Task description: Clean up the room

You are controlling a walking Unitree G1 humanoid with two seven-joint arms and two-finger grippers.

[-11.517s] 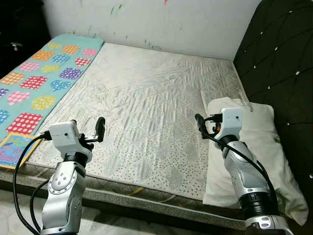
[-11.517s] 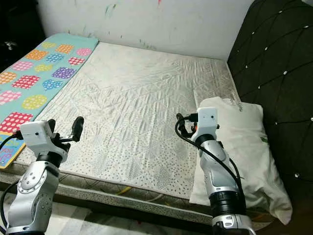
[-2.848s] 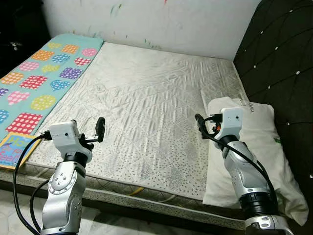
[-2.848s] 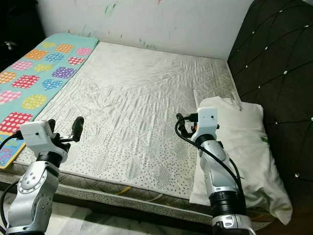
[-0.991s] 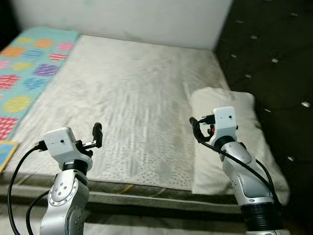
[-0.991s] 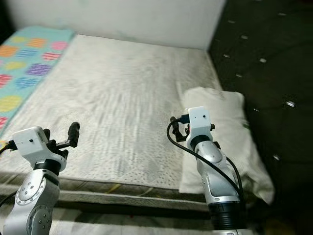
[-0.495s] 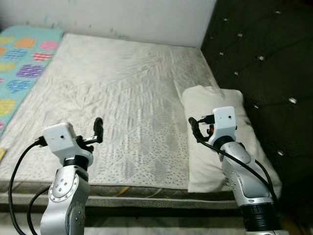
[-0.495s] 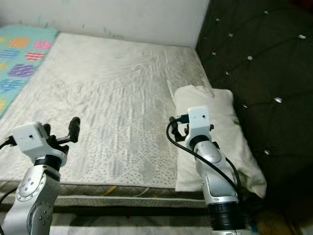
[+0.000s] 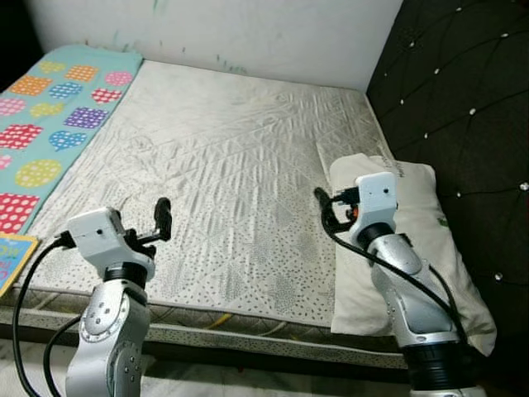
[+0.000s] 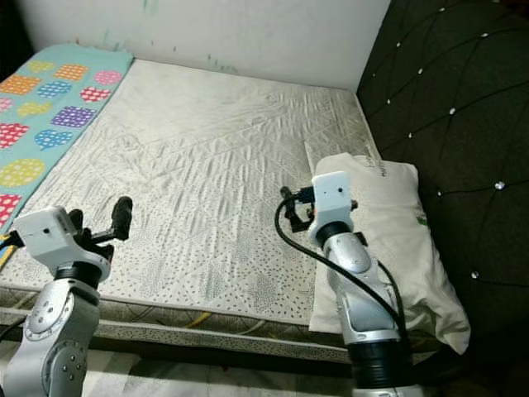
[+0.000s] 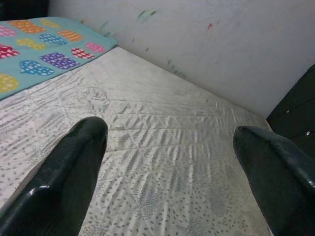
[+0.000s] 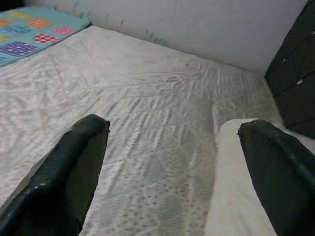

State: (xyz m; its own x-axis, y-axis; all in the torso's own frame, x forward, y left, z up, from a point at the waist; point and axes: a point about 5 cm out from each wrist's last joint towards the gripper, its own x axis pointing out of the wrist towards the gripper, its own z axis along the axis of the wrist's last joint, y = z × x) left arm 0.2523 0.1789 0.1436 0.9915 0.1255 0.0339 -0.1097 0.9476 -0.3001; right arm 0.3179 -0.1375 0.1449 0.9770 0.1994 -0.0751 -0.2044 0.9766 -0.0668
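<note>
Pillow [image 9: 417, 240] at 3 o'clock is lying half-hidden behind the right gripper [image 12: 167, 172]; both it and the left gripper [image 11: 167, 167] are gaping wide over the mattress [image 9: 240, 182].

white wall [image 9: 248, 33] | dark tufted headboard [image 9: 463, 91]

Head stereo pair looks down across the mattress [image 9: 240, 182]; both wrist cameras face low along it toward the wall [image 11: 236, 44]
</note>
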